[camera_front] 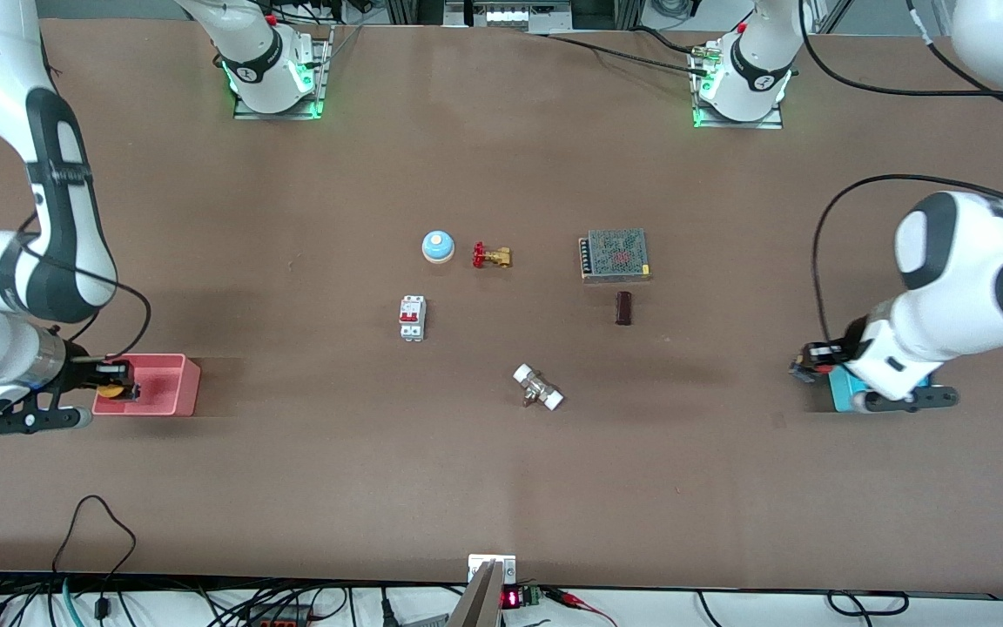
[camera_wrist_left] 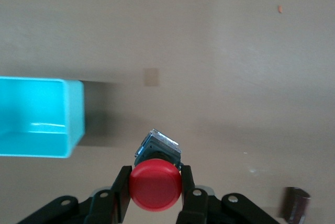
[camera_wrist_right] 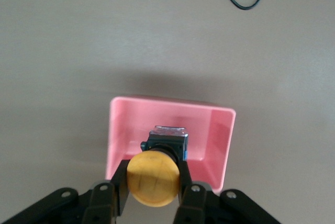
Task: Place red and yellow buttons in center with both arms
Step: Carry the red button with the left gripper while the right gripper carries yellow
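Yellow button [camera_wrist_right: 153, 178] sits clamped in the right gripper [camera_wrist_right: 153, 192] over the pink bin [camera_wrist_right: 222, 145]. The red button [camera_wrist_left: 155, 186] is pinched by the left gripper [camera_wrist_left: 155, 199], apparently just clear of the cyan bin [camera_wrist_left: 73, 119]. Between them stretches matte brown tabletop [camera_front: 501, 470], with the arms' bases farthest from the front camera.

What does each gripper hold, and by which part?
Left gripper: red-capped push button, gripped across its round cap. Right gripper: yellow-capped push button, likewise.

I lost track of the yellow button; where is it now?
The yellow button is clamped in the right gripper, over the pink bin at the right arm's end of the table.
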Robot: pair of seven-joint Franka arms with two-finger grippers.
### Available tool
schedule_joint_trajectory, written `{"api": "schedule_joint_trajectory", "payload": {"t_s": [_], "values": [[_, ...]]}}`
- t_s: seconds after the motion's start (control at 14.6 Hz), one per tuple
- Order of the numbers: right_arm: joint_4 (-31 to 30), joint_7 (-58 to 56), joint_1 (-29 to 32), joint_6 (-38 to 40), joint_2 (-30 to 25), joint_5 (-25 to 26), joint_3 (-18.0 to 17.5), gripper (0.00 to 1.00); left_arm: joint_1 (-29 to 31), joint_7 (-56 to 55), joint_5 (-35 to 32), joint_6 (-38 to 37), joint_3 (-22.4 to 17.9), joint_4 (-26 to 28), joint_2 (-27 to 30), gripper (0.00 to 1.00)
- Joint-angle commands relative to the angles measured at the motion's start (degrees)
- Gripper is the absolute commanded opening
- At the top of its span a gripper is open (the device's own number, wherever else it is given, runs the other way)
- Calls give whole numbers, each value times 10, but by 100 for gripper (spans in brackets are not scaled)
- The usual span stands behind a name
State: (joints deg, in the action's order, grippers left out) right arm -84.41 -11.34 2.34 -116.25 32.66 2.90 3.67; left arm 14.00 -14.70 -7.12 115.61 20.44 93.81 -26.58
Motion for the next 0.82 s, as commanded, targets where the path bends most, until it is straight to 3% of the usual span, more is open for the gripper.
{"api": "schedule_joint_trajectory", "payload": {"t_s": [0.0,0.34,0.75], "values": [[-8,36,-32,48,-40,-3,-2,20,-41,-66,-11,0,2,1,-11,25],[-9,158,-129,61,-40,-34,-2,19,-97,-148,-12,46,2,19,-37,25],[-9,293,-224,18,10,-48,-2,20,-123,-180,-12,104,1,24,-82,25]]}}
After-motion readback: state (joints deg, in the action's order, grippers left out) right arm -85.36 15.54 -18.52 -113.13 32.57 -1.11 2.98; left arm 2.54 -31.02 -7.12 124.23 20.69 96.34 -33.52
